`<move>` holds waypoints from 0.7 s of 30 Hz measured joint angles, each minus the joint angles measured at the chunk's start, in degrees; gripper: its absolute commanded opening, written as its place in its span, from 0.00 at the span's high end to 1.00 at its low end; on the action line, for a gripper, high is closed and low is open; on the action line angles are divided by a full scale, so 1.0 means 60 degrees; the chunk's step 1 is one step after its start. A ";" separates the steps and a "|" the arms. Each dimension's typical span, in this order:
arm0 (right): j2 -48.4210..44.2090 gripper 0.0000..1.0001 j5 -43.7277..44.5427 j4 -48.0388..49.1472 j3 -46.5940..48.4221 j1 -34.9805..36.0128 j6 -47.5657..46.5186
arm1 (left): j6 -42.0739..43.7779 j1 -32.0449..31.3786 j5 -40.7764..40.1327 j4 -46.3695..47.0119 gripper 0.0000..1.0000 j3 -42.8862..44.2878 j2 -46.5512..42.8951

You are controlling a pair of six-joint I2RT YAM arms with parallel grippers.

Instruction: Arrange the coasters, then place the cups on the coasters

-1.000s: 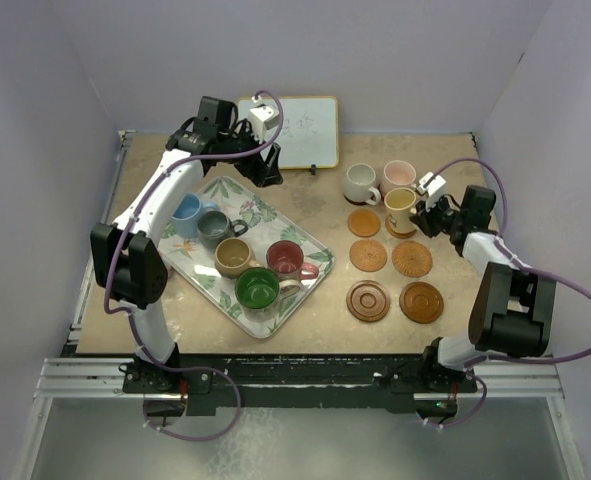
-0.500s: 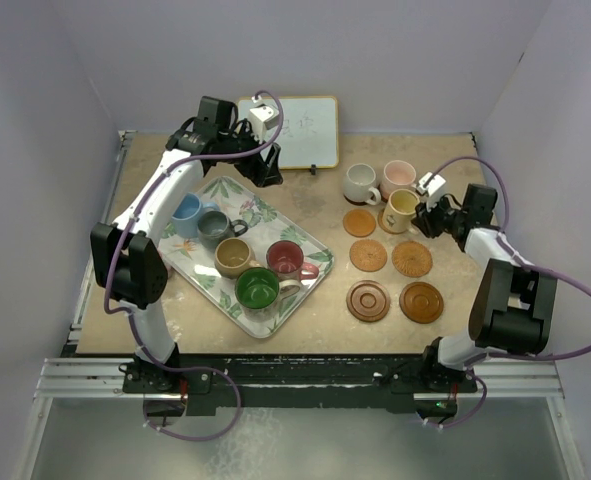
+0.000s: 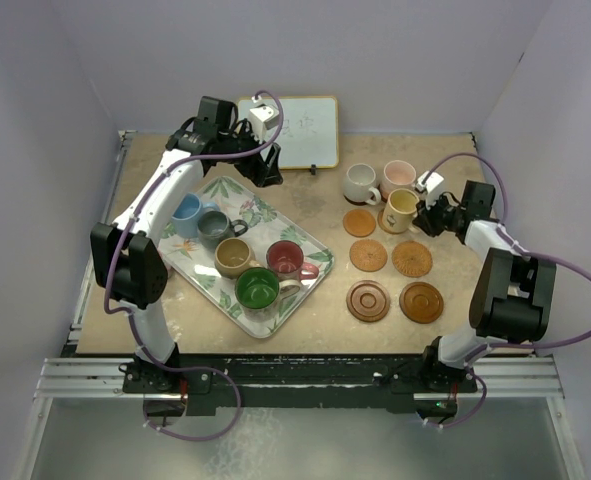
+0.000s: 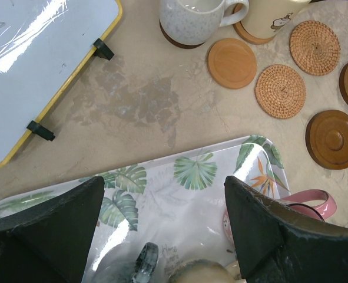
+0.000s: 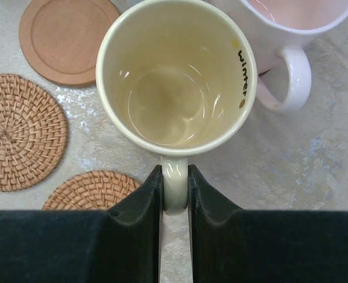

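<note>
Your right pincer [image 5: 175, 177] is narrow, clamped on the handle of the yellow cup [image 5: 176, 76], with a finger pressing it from each side. That cup stands toward the far right corner of the worktop [image 3: 315, 195], just nearer you than the pink cup [image 3: 399, 175] and close to the off-white cup [image 3: 359, 182]. In the left wrist view a brown rim shows under the yellow cup's base, and a darker one under the off-white cup.

Five bare coasters lie on the right half. The orange coaster [image 3: 359, 222] is just left of the yellow cup. Nearer the near edge sit the left woven coaster [image 3: 368, 256] and the right woven coaster [image 3: 412, 259], then the dark coaster [image 3: 368, 301] and the brown coaster [image 3: 421, 302].

Your left pincer [image 4: 163, 183] stands wide and holds nothing — it hangs above the far end of the tray [image 4: 191, 177] on the left half. In the tray are the blue cup [image 3: 186, 212], grey cup [image 3: 215, 228], tan cup [image 3: 233, 256], red cup [image 3: 285, 258] and green cup [image 3: 257, 288]. A whiteboard [image 3: 300, 130] lies at the far edge.
</note>
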 measured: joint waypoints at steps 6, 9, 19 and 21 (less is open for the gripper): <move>0.0142 1.00 0.0109 -0.0229 0.0240 0.0000 0.0029 | 0.0004 0.0000 0.0000 -0.0004 0.20 0.0000 0.0004; 0.0149 1.00 0.0113 -0.0350 0.0306 0.0000 0.0044 | 0.0004 0.0000 0.0000 -0.0004 0.20 0.0000 0.0000; -0.0018 1.00 0.0098 -0.0423 0.0342 0.0000 0.0525 | 0.0007 0.0000 0.0011 -0.0004 0.20 0.0000 0.0004; -0.0102 1.00 0.0098 -0.0393 0.0342 0.0000 0.0670 | 0.0007 0.0000 0.0015 -0.0004 0.20 0.0000 0.0007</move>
